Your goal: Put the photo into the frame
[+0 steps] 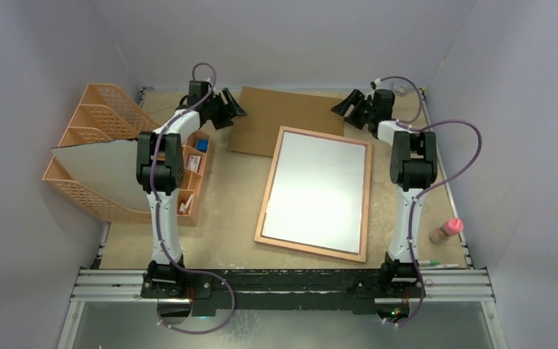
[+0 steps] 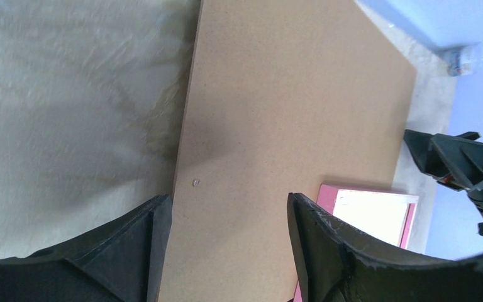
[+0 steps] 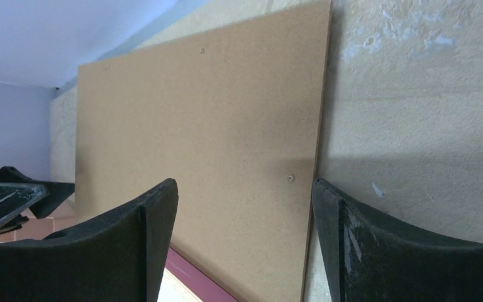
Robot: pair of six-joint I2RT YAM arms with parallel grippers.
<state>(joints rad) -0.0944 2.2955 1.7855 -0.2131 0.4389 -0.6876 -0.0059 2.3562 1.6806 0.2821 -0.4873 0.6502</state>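
The photo [image 1: 320, 189] seems to lie white side up in the frame [image 1: 269, 185] on the counter [image 1: 225, 218]. We want the left pincer [image 2: 226, 207] and right pincer [image 3: 244, 189], both spread, closing evenly on the backing board [image 2: 289, 94].

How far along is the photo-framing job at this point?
Looks done: a white sheet, probably the photo's reverse, fills the frame. In hand: left fingers and right fingers, both open, are lined up on opposite edges of the brown backing board, gripping nothing yet. Left: lay the board on the frame.
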